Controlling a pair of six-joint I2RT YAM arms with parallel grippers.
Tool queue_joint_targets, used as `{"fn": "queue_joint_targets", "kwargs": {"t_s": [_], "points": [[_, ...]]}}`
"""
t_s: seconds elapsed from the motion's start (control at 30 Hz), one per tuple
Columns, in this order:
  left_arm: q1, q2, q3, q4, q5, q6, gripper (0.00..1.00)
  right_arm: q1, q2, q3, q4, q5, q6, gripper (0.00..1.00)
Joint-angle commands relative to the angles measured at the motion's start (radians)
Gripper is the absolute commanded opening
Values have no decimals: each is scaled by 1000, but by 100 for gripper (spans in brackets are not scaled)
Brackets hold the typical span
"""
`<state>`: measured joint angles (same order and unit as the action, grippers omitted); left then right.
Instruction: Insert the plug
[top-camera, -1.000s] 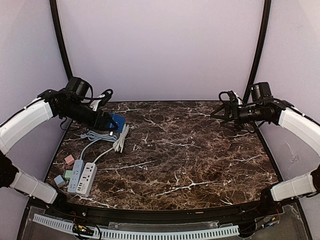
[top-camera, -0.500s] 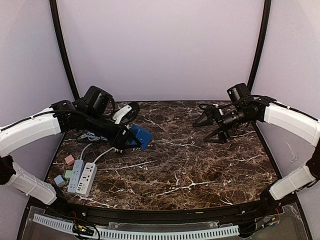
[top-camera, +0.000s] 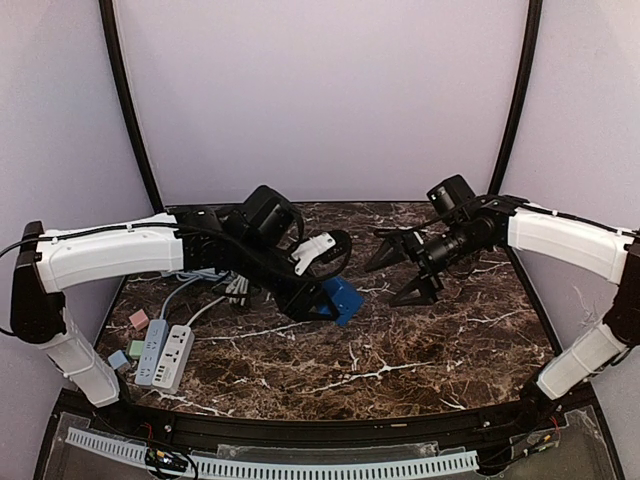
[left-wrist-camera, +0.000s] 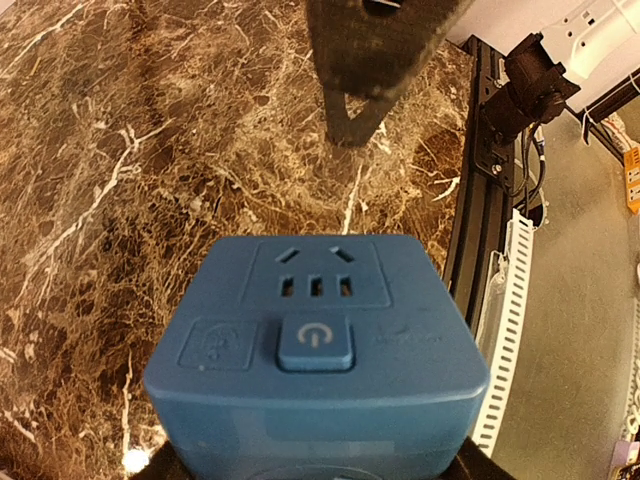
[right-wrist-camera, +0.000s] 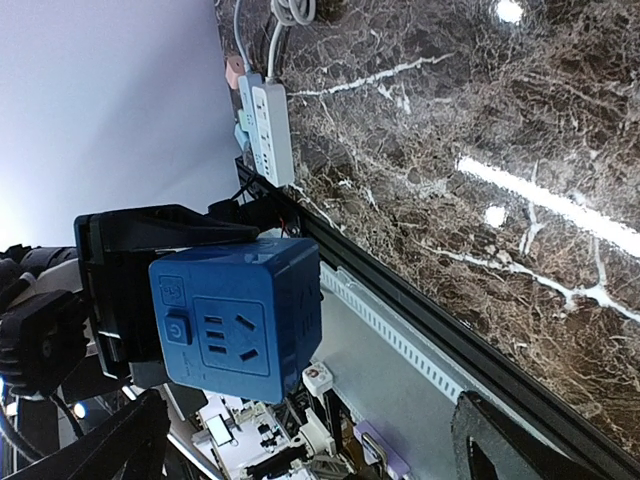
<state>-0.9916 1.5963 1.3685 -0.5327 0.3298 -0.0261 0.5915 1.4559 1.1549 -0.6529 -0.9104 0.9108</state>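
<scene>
My left gripper (top-camera: 322, 300) is shut on a blue cube socket (top-camera: 344, 298) and holds it above the middle of the table. In the left wrist view the cube (left-wrist-camera: 315, 350) fills the lower half, its slots and power button facing up. My right gripper (top-camera: 401, 270) is open and empty, just right of the cube and pointing at it. In the right wrist view the cube (right-wrist-camera: 240, 320) shows its socket face between my spread fingers (right-wrist-camera: 100, 445). I cannot make out a plug among the white and grey cables (top-camera: 215, 280) at the left.
Two power strips (top-camera: 165, 355) with small coloured adapters (top-camera: 137, 320) lie at the table's front left; they also show in the right wrist view (right-wrist-camera: 270, 130). A black rail and white slotted strip (top-camera: 300, 465) run along the near edge.
My left arm has carried the blue cube from the far left to the table's middle. My right arm has swung left toward it with its jaws open.
</scene>
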Motion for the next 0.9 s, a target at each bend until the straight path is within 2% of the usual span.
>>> {"fn": "queue_joint_targets", "kwargs": {"t_s": [0.0,0.53,0.87], "points": [[-17,34,66,32,19,-8,1,37,18,20,-5,-36,27,97],[-53,125,127,20,102,-65,1,113,79,56,-7,-48,17,97],[-56,133,133,17,114,-77,1,145,104,35,-5,-45,7,84]]}}
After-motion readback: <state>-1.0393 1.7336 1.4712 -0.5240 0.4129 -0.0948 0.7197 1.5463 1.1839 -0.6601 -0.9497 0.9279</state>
